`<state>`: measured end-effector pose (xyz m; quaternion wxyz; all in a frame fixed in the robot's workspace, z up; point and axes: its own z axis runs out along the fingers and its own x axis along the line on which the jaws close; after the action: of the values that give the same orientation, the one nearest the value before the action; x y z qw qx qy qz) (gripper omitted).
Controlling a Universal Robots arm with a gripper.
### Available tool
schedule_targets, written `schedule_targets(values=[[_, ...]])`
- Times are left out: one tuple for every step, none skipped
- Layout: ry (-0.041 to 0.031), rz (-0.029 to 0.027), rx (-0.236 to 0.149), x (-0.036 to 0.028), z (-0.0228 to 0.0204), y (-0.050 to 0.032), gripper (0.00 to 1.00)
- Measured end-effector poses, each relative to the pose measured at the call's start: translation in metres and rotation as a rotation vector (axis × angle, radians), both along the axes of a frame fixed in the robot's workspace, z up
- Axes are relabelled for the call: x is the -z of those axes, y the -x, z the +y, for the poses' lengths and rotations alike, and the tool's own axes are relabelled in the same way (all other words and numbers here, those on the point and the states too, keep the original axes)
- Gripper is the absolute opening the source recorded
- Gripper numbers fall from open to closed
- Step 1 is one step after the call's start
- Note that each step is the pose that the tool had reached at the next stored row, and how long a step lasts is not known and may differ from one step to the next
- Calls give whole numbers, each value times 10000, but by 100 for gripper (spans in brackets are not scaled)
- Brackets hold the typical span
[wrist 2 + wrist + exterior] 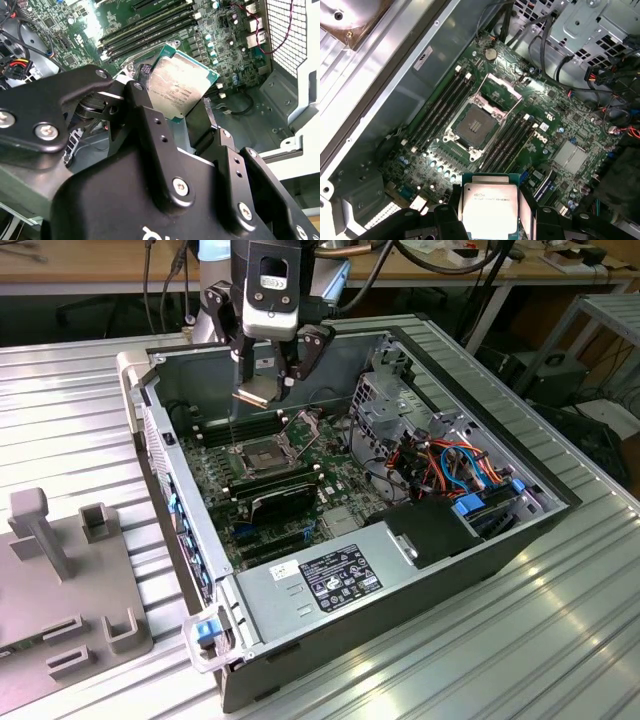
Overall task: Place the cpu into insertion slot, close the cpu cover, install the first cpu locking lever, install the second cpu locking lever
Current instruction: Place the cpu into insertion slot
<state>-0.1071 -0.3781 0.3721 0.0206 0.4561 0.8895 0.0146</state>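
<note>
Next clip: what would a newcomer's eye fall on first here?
First, the gripper holding the cpu in the air over the open case. Below it, on the green motherboard, the slot lies bare, and its cover is tipped up beside it.

A black label [340, 578] is lying on the power supply [262, 592], its white print too small to read. Faint lines of print are showing on the chip [489, 206], also unreadable.
</note>
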Motion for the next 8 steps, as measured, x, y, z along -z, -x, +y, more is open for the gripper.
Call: schedule_targets(values=[[0, 0, 0, 4, 2, -3, 54], [0, 1, -2, 11, 10, -14, 54], [-1, 0, -1, 18, 19, -26, 54], [0, 0, 0, 24, 31, -37, 54], [0, -1, 1, 31, 47, -51, 54], [-1, 0, 0, 35, 53, -56, 54], [0, 0, 0, 38, 58, -60, 54], [0, 0, 0, 41, 63, -63, 54]])
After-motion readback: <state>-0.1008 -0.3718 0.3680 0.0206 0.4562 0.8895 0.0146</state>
